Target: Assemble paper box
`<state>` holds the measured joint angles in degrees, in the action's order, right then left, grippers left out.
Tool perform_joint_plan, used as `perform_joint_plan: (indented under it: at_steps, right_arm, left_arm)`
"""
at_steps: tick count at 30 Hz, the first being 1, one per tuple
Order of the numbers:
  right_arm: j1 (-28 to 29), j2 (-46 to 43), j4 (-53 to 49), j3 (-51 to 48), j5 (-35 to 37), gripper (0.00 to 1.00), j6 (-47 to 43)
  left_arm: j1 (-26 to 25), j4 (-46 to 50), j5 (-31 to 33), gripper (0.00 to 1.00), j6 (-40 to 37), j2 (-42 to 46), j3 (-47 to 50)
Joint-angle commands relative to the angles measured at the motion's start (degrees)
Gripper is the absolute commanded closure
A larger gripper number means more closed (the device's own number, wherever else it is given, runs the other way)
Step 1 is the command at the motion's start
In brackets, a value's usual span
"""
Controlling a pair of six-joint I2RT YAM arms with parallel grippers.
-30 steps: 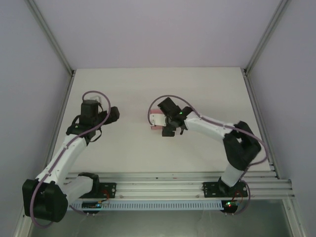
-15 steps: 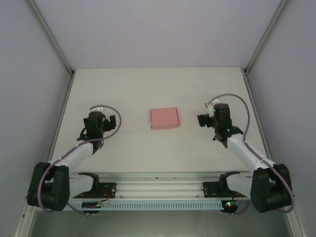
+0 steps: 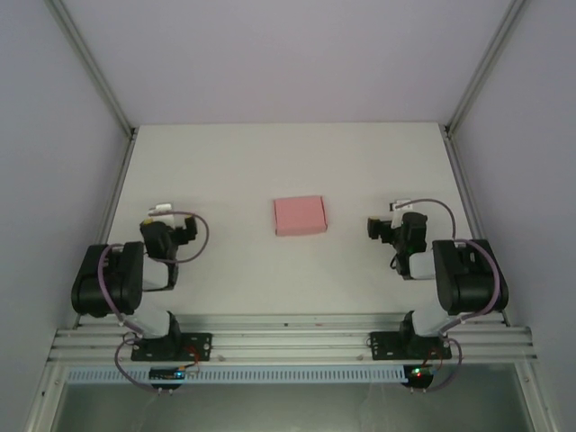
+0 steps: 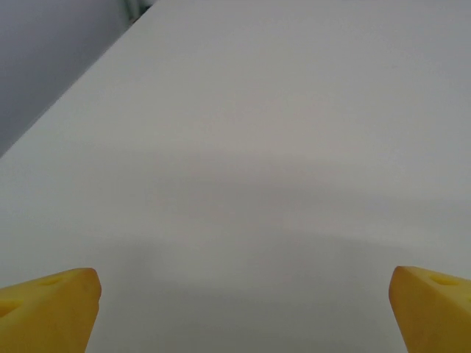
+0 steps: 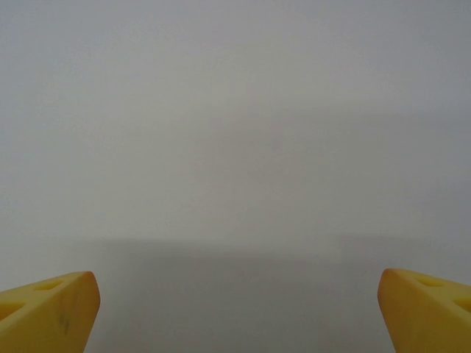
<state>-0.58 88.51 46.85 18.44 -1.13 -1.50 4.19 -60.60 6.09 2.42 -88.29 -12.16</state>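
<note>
The left gripper is spread wide. In its wrist view the two yellow fingertips sit at the bottom corners with bare white table between them, and a strip of grey wall shows at the upper left. The right gripper is equally open and holds nothing, its fingertips far apart over plain table. Each arm is folded tight above its own base, the left gripper near the table's left side and the right gripper near its right side. A purple cable loops beside the left wrist, and another arcs over the right. The box lies between the two grippers, well apart from both. It is a closed pink rectangle resting flat near the middle of the table. Open tabletop lies between it and each gripper, and only the table touches it. A slotted metal rail along the near edge carries both bases, and angled grey posts rise at the far corners against pale walls.
</note>
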Motion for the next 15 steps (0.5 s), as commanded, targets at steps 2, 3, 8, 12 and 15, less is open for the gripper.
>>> perform_joint_plan:
  at_steps: [2,3,8,12,15]
  right_arm:
    - [0.44,0.29,4.80,2.22,0.61,0.01,2.70]
    - [0.66,-0.16,3.90,2.35,0.84,0.01,2.27]
    - [0.12,0.17,2.77,2.96,-1.37,0.01,2.28]
    - [-0.14,0.17,2.30,3.05,-1.67,0.01,2.41]
    - [-0.12,0.15,2.42,3.10,-1.68,0.01,2.40]
  left_arm:
    - [-0.07,3.67,-6.82,0.00,1.00,0.56,-6.45]
    - [-0.58,8.66,-6.64,0.00,0.46,0.99,-8.86]
    - [-2.43,6.60,-5.26,0.00,-1.62,-0.02,-8.51]
    - [-2.43,6.70,-5.34,0.00,-1.58,-0.02,-8.56]
    - [-2.43,6.82,-5.36,0.00,-1.57,0.05,-8.58]
